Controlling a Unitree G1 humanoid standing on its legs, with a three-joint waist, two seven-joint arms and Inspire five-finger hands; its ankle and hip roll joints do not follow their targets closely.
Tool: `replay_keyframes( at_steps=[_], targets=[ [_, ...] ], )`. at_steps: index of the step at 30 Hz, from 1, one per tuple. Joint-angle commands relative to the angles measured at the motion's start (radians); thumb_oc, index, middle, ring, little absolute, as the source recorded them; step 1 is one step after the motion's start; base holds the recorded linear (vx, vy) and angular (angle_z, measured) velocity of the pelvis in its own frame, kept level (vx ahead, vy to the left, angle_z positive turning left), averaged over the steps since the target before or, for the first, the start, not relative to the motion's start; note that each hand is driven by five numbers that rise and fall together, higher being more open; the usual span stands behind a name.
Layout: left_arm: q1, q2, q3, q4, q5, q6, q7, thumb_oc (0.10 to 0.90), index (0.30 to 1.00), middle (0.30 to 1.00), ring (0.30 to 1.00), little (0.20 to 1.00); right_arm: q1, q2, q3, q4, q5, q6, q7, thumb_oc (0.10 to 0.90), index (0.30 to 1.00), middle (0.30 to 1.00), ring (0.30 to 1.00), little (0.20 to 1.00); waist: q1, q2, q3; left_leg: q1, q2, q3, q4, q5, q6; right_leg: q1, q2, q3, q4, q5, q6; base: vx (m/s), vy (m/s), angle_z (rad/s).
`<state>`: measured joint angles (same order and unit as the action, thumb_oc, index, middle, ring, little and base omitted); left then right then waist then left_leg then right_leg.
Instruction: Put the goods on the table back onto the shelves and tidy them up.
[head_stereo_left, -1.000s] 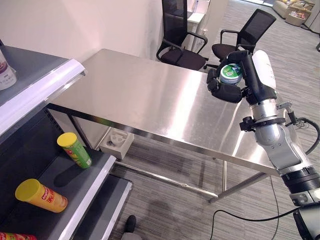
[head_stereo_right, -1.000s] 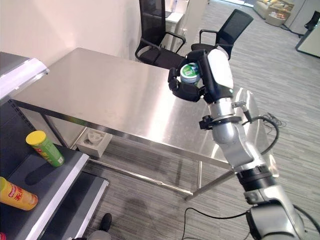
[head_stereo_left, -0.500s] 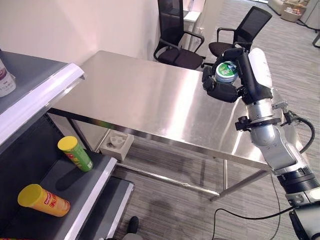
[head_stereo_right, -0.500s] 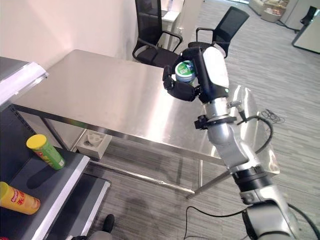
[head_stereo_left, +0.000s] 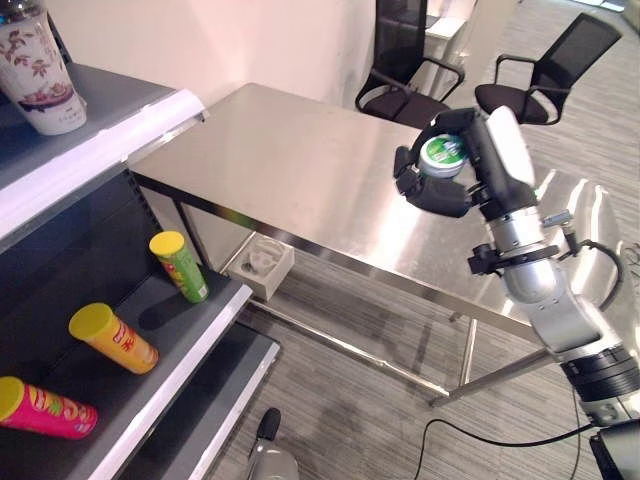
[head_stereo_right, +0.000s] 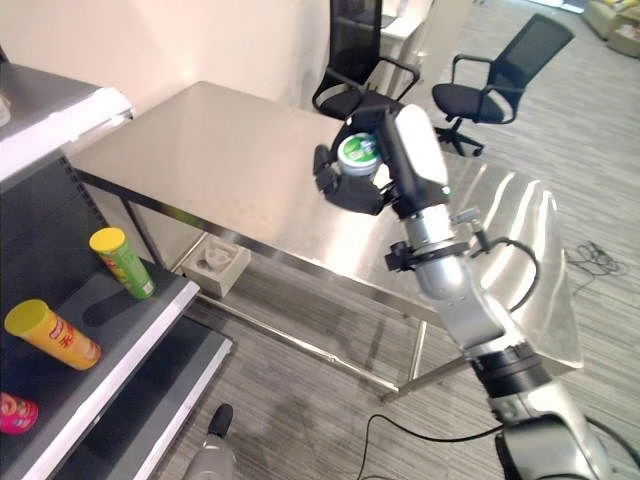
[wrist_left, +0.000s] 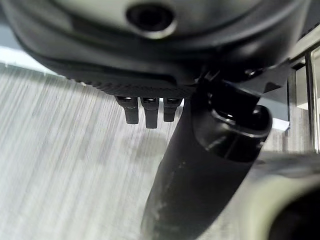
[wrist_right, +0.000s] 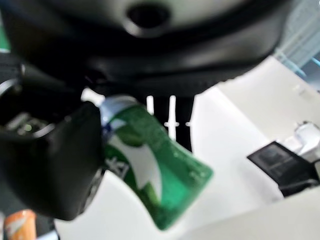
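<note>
Green-and-white canister (head_stereo_left: 441, 153) sits in the right hand (head_stereo_left: 440, 182), whose dark fingers curl round it from below while it is held up above the steel desk (head_stereo_left: 300, 170), clear of the surface. In the left eye view, the shelves (head_stereo_left: 150, 350) stand well off to the hand's left: a green tube with a yellow lid (head_stereo_left: 180, 266) stands upright on the lower shelf, a yellow-lidded orange tube (head_stereo_left: 112, 337) and a pink tube (head_stereo_left: 45, 407) stand upright beside it, and a floral cup (head_stereo_left: 40, 60) stands on the top shelf. Two black office chairs (head_stereo_left: 545, 70) stand beyond the hand.

From the right eye view, the same grip shows, the canister's round top facing up between fingers and thumb.

At the left wrist, the left hand (wrist_left: 145, 112) hangs over the grey floor, its short fingertips in a row, uncurled and holding nothing.

At the right wrist, the thumb presses the canister against the fingers.
</note>
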<state>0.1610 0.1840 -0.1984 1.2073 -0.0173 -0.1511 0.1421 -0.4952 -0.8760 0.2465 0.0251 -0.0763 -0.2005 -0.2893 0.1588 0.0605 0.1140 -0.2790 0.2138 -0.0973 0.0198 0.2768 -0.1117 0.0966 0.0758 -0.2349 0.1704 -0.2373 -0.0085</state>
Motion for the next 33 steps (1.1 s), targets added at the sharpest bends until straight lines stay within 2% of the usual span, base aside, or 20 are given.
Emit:
replay_keyframes(
  at_steps=[1,3,4,6,10,12,14,15,16,18,20,21,22,23,25,27,29,30,31,33],
  targets=[
    [-0.100,0.052,0.050,0.044,-0.051,-0.015,0.026,0.800,0.900,0.900,0.900,0.900,-0.083,0.057,-0.096,-0.106,0.023,-0.059,-0.038,0.400,0.300,0.300,0.300,0.300,0.016,-0.132,-0.011,0.087,-0.041,0.184,0.000,-0.105,0.018,0.016,-0.108,-0.011,-0.240,0.180,0.095,-0.18,-0.038,0.61],
    [-0.094,0.045,0.047,0.052,-0.029,-0.019,0.021,0.800,0.900,0.900,0.900,0.900,-0.051,0.052,-0.116,-0.132,0.022,-0.064,-0.030,0.400,0.300,0.300,0.300,0.300,-0.003,-0.129,-0.014,0.120,-0.032,0.209,0.025,-0.137,0.014,0.008,-0.127,-0.040,-0.245,0.191,0.091,-0.11,0.008,0.56],
    [-0.095,0.045,0.046,0.052,-0.029,-0.019,0.022,0.800,0.900,0.900,0.900,0.900,-0.050,0.051,-0.118,-0.133,0.022,-0.064,-0.030,0.400,0.300,0.300,0.300,0.300,-0.003,-0.129,-0.016,0.117,-0.032,0.207,0.024,-0.133,0.015,0.005,-0.127,-0.042,-0.245,0.194,0.091,-0.10,0.020,0.39],
    [-0.095,0.042,0.030,0.059,0.007,-0.019,0.018,0.800,0.900,0.900,0.900,0.900,-0.020,0.045,-0.141,-0.153,0.031,-0.070,-0.021,0.400,0.300,0.300,0.300,0.300,-0.030,-0.124,-0.023,0.164,-0.012,0.233,0.038,-0.151,0.008,-0.014,-0.145,-0.071,-0.249,0.212,0.090,-0.11,0.031,0.54],
    [-0.098,0.032,0.006,0.076,0.079,-0.018,0.011,0.800,0.900,0.900,0.900,0.900,0.060,0.018,-0.214,-0.196,0.044,-0.087,-0.003,0.400,0.300,0.300,0.300,0.300,-0.097,-0.103,-0.037,0.271,0.054,0.301,0.043,-0.164,-0.020,-0.057,-0.190,-0.140,-0.250,0.246,0.103,-0.13,0.099,0.82],
    [-0.105,0.026,-0.005,0.075,0.101,-0.020,0.008,0.800,0.900,0.900,0.900,0.900,0.117,0.003,-0.264,-0.218,0.045,-0.093,0.001,0.400,0.300,0.300,0.300,0.300,-0.137,-0.087,-0.044,0.317,0.107,0.358,0.034,-0.138,-0.042,-0.076,-0.221,-0.191,-0.245,0.264,0.113,-0.14,0.198,1.32],
    [-0.113,0.022,-0.021,0.063,0.123,-0.023,0.001,0.800,0.900,0.900,0.900,0.900,0.158,-0.004,-0.301,-0.225,0.036,-0.093,-0.002,0.400,0.300,0.300,0.300,0.300,-0.170,-0.063,-0.053,0.366,0.154,0.389,0.022,-0.118,-0.072,-0.085,-0.244,-0.209,-0.234,0.259,0.129,-0.10,0.253,0.47],
    [-0.116,0.020,-0.040,0.057,0.140,-0.025,-0.002,0.800,0.900,0.900,0.900,0.900,0.185,-0.006,-0.326,-0.235,0.033,-0.090,-0.001,0.400,0.300,0.300,0.300,0.300,-0.179,-0.050,-0.058,0.383,0.171,0.389,0.008,-0.090,-0.083,-0.092,-0.256,-0.225,-0.222,0.258,0.132,-0.22,0.386,0.71],
    [-0.128,0.011,-0.086,0.040,0.179,-0.032,-0.015,0.800,0.900,0.900,0.900,0.900,0.213,0.001,-0.354,-0.235,0.032,-0.089,-0.006,0.400,0.300,0.300,0.300,0.300,-0.202,-0.028,-0.062,0.404,0.193,0.382,-0.003,-0.058,-0.100,-0.117,-0.290,-0.238,-0.190,0.266,0.145,-0.17,0.301,0.88],
    [-0.132,0.004,-0.114,0.030,0.195,-0.035,-0.025,0.800,0.900,0.900,0.900,0.900,0.235,0.008,-0.372,-0.238,0.032,-0.087,-0.005,0.400,0.300,0.300,0.300,0.300,-0.212,-0.016,-0.067,0.412,0.195,0.366,-0.020,-0.049,-0.110,-0.129,-0.307,-0.243,-0.171,0.268,0.155,-0.15,0.309,0.56],
    [-0.140,-0.008,-0.158,0.009,0.215,-0.038,-0.041,0.800,0.900,0.900,0.900,0.900,0.274,0.022,-0.405,-0.252,0.033,-0.083,-0.002,0.400,0.300,0.300,0.300,0.300,-0.226,0.001,-0.072,0.419,0.180,0.337,-0.065,-0.079,-0.108,-0.156,-0.352,-0.242,-0.121,0.277,0.174,-0.16,0.359,0.65],
    [-0.147,-0.014,-0.184,0.006,0.233,-0.040,-0.051,0.800,0.900,0.900,0.900,0.900,0.297,0.026,-0.426,-0.254,0.028,-0.082,-0.008,0.400,0.300,0.300,0.300,0.300,-0.238,0.003,-0.074,0.422,0.168,0.347,-0.086,-0.143,-0.096,-0.169,-0.384,-0.249,-0.095,0.281,0.188,-0.21,0.486,0.72],
    [-0.158,-0.026,-0.236,-0.006,0.270,-0.042,-0.074,0.800,0.900,0.900,0.900,0.900,0.322,0.047,-0.460,-0.261,0.026,-0.071,-0.008,0.400,0.300,0.300,0.300,0.300,-0.256,0.002,-0.068,0.420,0.135,0.356,-0.097,-0.255,-0.076,-0.192,-0.446,-0.245,-0.045,0.301,0.208,-0.20,0.505,0.78],
    [-0.157,-0.024,-0.249,-0.010,0.282,-0.042,-0.080,0.800,0.900,0.900,0.900,0.900,0.340,0.064,-0.478,-0.266,0.025,-0.066,-0.007,0.400,0.300,0.300,0.300,0.300,-0.259,-0.001,-0.066,0.420,0.108,0.348,-0.099,-0.284,-0.060,-0.196,-0.478,-0.242,-0.017,0.318,0.218,-0.17,0.530,1.00],
    [-0.151,-0.017,-0.257,-0.007,0.304,-0.041,-0.090,0.800,0.900,0.900,0.900,0.900,0.376,0.108,-0.495,-0.275,0.015,-0.055,-0.006,0.400,0.300,0.300,0.300,0.300,-0.263,-0.026,-0.061,0.428,0.036,0.333,-0.105,-0.341,-0.027,-0.183,-0.546,-0.243,0.008,0.386,0.256,-0.08,0.327,0.87],
    [-0.148,-0.008,-0.248,-0.004,0.312,-0.038,-0.090,0.800,0.900,0.900,0.900,0.900,0.400,0.135,-0.505,-0.289,0.008,-0.050,-0.001,0.400,0.300,0.300,0.300,0.300,-0.263,-0.044,-0.056,0.436,0.003,0.335,-0.106,-0.362,-0.009,-0.174,-0.572,-0.238,0.000,0.419,0.265,-0.05,0.208,0.56],
    [-0.143,0.003,-0.221,0.000,0.306,-0.036,-0.083,0.800,0.900,0.900,0.900,0.900,0.436,0.170,-0.521,-0.303,-0.009,-0.040,-0.002,0.400,0.300,0.300,0.300,0.300,-0.259,-0.061,-0.053,0.441,-0.042,0.337,-0.106,-0.380,0.011,-0.164,-0.606,-0.236,-0.015,0.495,0.270,-0.10,0.294,0.35],
    [-0.139,0.011,-0.201,0.002,0.301,-0.038,-0.074,0.800,0.900,0.900,0.900,0.900,0.448,0.194,-0.533,-0.311,-0.024,-0.036,-0.009,0.400,0.300,0.300,0.300,0.300,-0.250,-0.071,-0.048,0.441,-0.079,0.331,-0.107,-0.391,0.027,-0.152,-0.630,-0.240,-0.041,0.562,0.270,-0.10,0.234,0.20],
    [-0.139,0.013,-0.201,0.002,0.301,-0.038,-0.073,0.800,0.900,0.900,0.900,0.900,0.449,0.196,-0.533,-0.312,-0.025,-0.036,-0.010,0.400,0.300,0.300,0.300,0.300,-0.251,-0.074,-0.047,0.442,-0.081,0.330,-0.107,-0.392,0.029,-0.150,-0.631,-0.241,-0.046,0.566,0.270,-0.10,0.195,0.13],
    [-0.131,0.017,-0.189,0.005,0.303,-0.041,-0.062,0.800,0.900,0.900,0.900,0.900,0.445,0.214,-0.534,-0.315,-0.043,-0.034,-0.026,0.400,0.300,0.300,0.300,0.300,-0.245,-0.081,-0.042,0.441,-0.112,0.338,-0.107,-0.397,0.041,-0.147,-0.654,-0.265,-0.079,0.640,0.270,-0.09,0.131,-0.06]
  ],
)
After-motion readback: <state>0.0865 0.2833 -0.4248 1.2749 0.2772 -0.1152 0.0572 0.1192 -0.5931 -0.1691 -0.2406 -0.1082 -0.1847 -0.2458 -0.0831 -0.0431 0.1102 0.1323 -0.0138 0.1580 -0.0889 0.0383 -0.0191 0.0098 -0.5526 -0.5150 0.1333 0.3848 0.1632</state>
